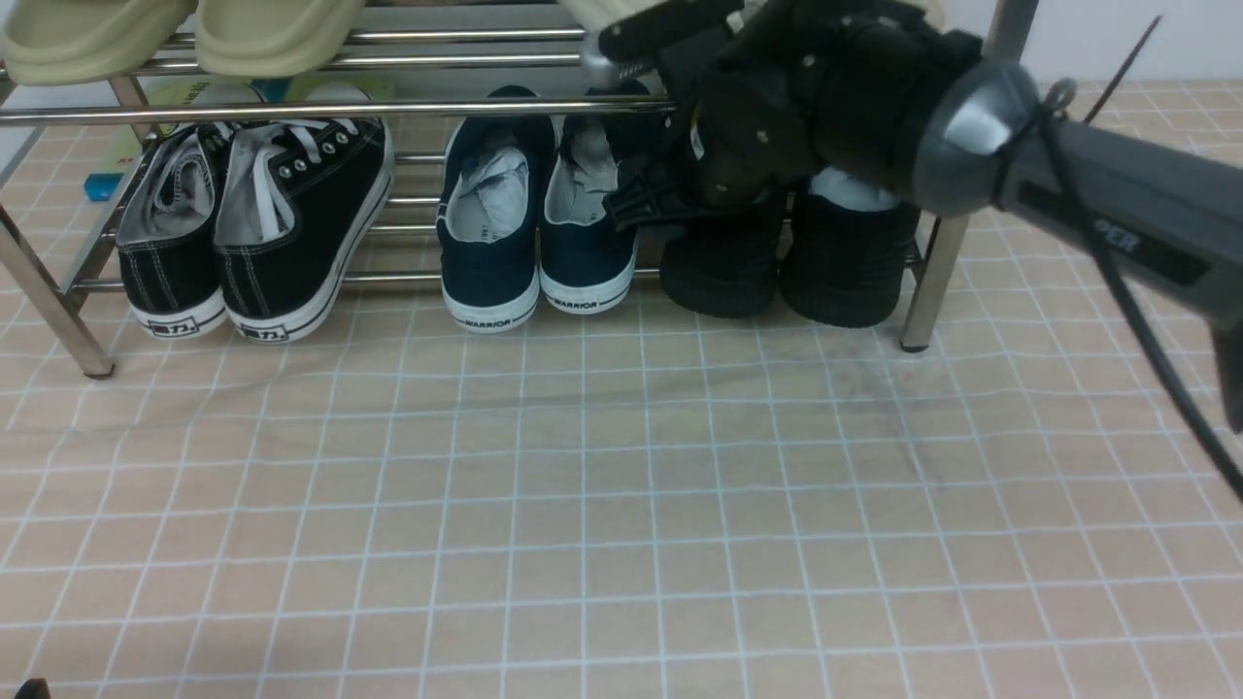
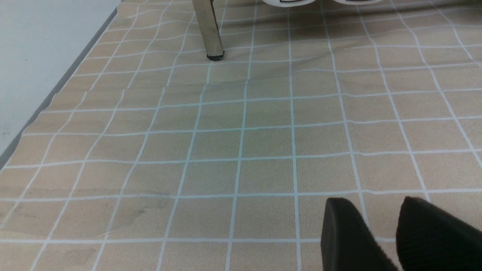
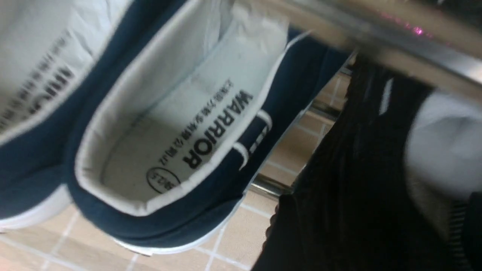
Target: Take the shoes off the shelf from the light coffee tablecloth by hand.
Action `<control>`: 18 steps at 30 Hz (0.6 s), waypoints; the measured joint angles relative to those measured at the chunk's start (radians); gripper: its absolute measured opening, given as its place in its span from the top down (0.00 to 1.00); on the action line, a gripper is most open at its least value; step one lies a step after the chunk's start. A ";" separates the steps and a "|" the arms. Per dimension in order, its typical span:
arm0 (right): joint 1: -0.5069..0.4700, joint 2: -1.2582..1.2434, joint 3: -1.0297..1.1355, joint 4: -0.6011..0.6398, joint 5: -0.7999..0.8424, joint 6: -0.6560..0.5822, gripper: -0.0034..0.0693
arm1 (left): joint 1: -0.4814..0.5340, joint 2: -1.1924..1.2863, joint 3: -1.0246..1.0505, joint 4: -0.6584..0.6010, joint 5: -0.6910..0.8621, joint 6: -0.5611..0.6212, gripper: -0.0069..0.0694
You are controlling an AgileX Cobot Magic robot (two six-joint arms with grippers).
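Note:
The all-black shoes (image 1: 777,267) stand side by side at the right end of the shelf's (image 1: 291,109) lower tier, white paper inside. My right gripper (image 1: 649,206) reaches under the upper tube and sits at the heel opening of the left black shoe (image 3: 357,169). It is open. One ribbed pad (image 3: 472,233) shows beside the white stuffing (image 3: 444,143), while the other finger is lost against the dark knit. My left gripper (image 2: 376,205) hovers low over the light coffee tablecloth (image 2: 241,143), open and holding nothing.
Navy WARRIOR shoes (image 1: 534,233) stand right beside the black pair, and black canvas sneakers (image 1: 257,228) sit farther left. Pale slippers (image 1: 184,34) lie on the upper tier. Chrome legs (image 1: 927,282) (image 2: 212,34) stand on the cloth. The tablecloth (image 1: 621,505) spreads before the rack.

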 joint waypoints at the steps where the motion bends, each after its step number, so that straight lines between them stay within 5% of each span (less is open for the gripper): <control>1: 0.000 0.011 0.000 0.000 -0.001 0.000 0.20 | 0.000 0.000 0.000 0.000 0.000 0.000 0.60; 7: -0.003 0.045 0.000 -0.010 -0.007 0.000 0.31 | 0.000 0.000 0.000 0.000 0.000 0.000 0.60; 11: -0.007 0.044 0.000 -0.013 -0.006 0.000 0.54 | 0.000 0.000 0.000 0.000 0.000 0.000 0.60; 15: -0.007 0.031 -0.001 -0.007 0.005 -0.013 0.90 | 0.000 0.000 0.000 0.000 0.000 0.000 0.60; 18: -0.001 0.009 0.000 0.010 0.045 -0.050 0.94 | 0.000 0.000 0.000 0.000 0.000 0.000 0.60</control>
